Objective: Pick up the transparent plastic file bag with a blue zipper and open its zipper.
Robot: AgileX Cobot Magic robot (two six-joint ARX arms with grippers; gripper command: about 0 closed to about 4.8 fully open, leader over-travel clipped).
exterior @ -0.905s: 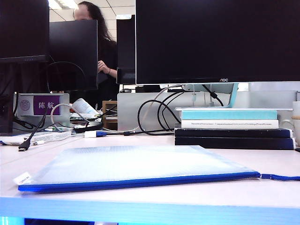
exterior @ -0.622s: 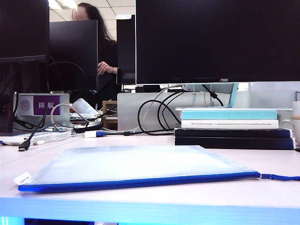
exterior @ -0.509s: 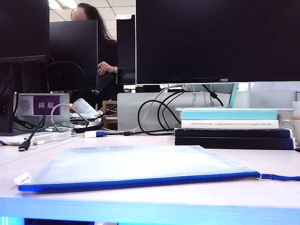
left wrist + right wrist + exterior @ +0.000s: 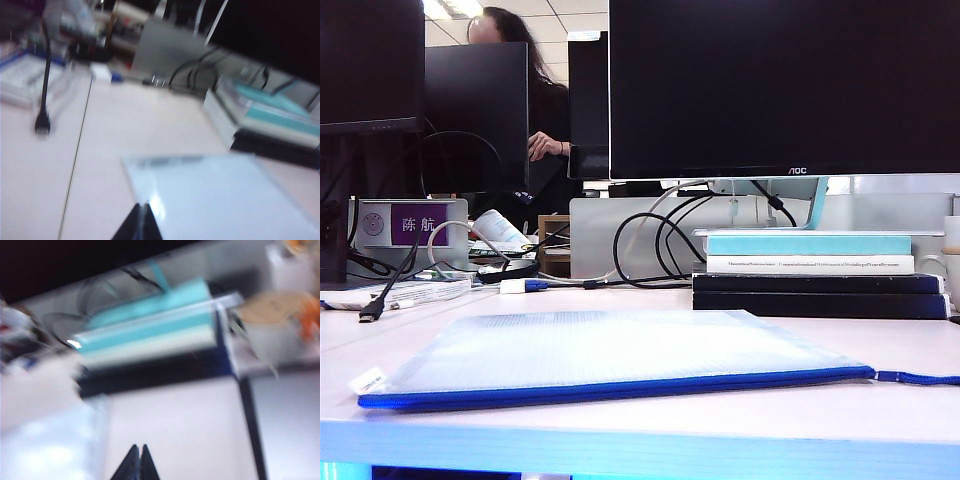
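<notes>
Office desks and dark monitors fill the background, and on the pale table [image 4: 920,350] the bag [image 4: 610,352] lies flat in front of the stack of books [image 4: 818,272]. Its zipper [image 4: 620,389] runs along the edge farthest from the books, with the pull cord [image 4: 918,378] trailing off the end below the stack's right side.

Neither arm shows in the exterior view. The left gripper [image 4: 142,220] and right gripper [image 4: 136,461] appear only as dark tips in their own wrist views, each pair of fingers pressed together on nothing, both short of the bag and apart from it.

By my reading, the task sits at its very start: the bag is untouched and the zipper fully closed. The next move calls for spreading the fingers and reaching out, one gripper to pin or lift the bag, the other to take the cord.

Only the exterior view shows the zipper and cord. The left wrist view, blurred, shows the bag's far corner and a hanging black cable [image 4: 44,90]. The right wrist view adds a cup-like object beside the books, too blurred to name.
</notes>
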